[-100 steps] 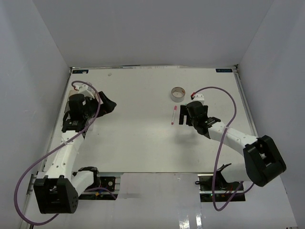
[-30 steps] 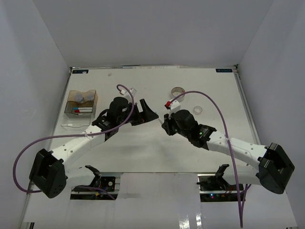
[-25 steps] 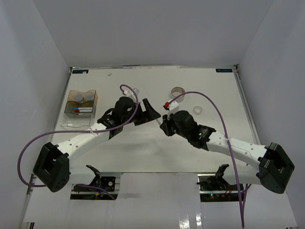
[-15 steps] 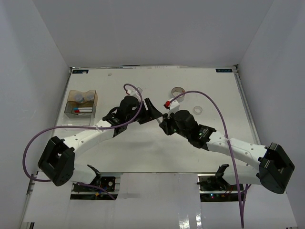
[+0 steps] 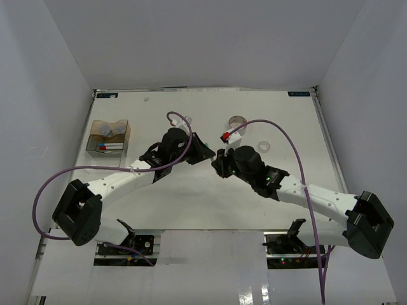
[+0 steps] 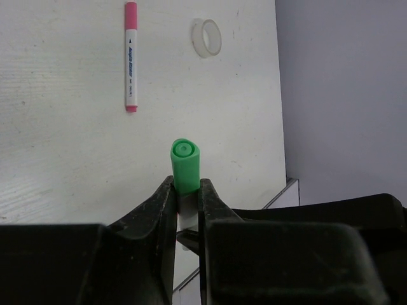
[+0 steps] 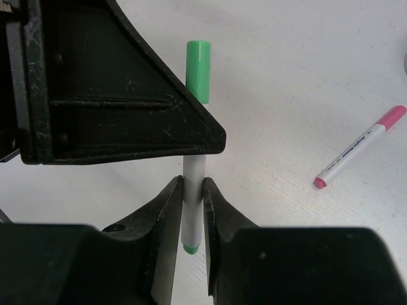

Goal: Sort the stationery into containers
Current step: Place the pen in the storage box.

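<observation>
Looks like a mid-air handoff. In the middle of the top view both arms meet over the worktop (image 5: 191, 203), pinching the same green marker (image 6: 185, 166). The right end effector (image 7: 193, 190) is clamped narrow on the white barrel near its tail. The left end effector (image 6: 186, 197) is clamped just under the green cap. The marker's long axis runs straight out along the right fingers, cap end leading.

Further out, a pink marker (image 6: 130, 56) and a small tape roll (image 6: 208, 38) lie loose. The amber box (image 5: 129, 136) sits at the upper left, on the left arm's side, so I'd guess the right lets go and the left carries the marker over.
</observation>
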`<state>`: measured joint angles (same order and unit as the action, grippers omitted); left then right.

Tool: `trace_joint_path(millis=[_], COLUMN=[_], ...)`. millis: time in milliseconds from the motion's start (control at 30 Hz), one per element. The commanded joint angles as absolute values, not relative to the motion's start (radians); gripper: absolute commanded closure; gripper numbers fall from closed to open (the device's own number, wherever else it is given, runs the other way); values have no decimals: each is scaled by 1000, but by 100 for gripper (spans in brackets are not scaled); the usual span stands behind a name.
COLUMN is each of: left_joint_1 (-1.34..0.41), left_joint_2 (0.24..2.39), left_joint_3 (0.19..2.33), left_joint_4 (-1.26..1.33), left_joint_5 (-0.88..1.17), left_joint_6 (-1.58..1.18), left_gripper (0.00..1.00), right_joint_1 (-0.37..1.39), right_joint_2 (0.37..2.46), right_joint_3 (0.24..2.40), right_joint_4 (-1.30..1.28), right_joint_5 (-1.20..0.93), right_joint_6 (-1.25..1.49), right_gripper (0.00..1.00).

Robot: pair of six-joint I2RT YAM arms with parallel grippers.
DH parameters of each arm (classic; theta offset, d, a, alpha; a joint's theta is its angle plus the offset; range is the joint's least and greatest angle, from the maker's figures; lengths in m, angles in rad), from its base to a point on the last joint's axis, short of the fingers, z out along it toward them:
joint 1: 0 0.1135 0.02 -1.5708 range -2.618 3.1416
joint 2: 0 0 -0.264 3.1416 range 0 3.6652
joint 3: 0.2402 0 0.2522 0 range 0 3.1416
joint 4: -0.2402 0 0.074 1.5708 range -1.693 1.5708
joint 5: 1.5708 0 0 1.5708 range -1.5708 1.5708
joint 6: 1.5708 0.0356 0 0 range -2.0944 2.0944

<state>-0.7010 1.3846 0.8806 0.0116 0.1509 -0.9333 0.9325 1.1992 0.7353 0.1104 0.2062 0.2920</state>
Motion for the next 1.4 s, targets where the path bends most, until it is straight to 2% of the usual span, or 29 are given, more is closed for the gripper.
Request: trace_joint_path(millis=[0,33,100,133,200,267,367,400,433,500,767,800,967,1167,1367], left_joint_1=[-706,-706,-706,-706,-703,-693,-631,-579,-546,-438,-3,100,325,462,479], left_joint_2=[1374,1373,1370,1368,1368,1362,1348,1332,1322,1287,1189,1186,1201,1317,1430], left_joint_3=[893,890,885,887,893,902,899,894,893,888,858,854,844,839,858], left_joint_4=[40,41,40,38,20,5,-40,-49,-58,-90,-190,-190,-153,-78,-26], left_joint_5=[149,146,141,134,106,89,103,104,116,127,204,219,222,287,292], left_joint_6=[-933,-933,-936,-939,-934,-927,-922,-919,-911,-897,-845,-847,-851,-903,-930], left_gripper=[85,89,91,91,91,91,91,91,91,91,88,88,84,82,77], right_joint_1=[937,937,937,937,937,937,937,937,936,937,934,933,930,913,894], right_joint_2=[1183,1181,1178,1180,1181,1178,1157,1152,1146,1134,1153,1158,1161,1152,1155], right_joint_3=[724,723,715,715,713,704,687,675,669,655,635,632,609,588,577], right_joint_4=[169,172,175,173,166,160,158,156,158,156,164,166,190,201,212], right_joint_5=[215,215,219,221,221,233,267,276,296,308,296,296,268,264,241], right_joint_6=[305,305,305,304,305,305,304,302,299,288,239,233,181,166,163], right_gripper=[75,70,62,53,43,37,18,5,0,10,10,10,10,10,10])
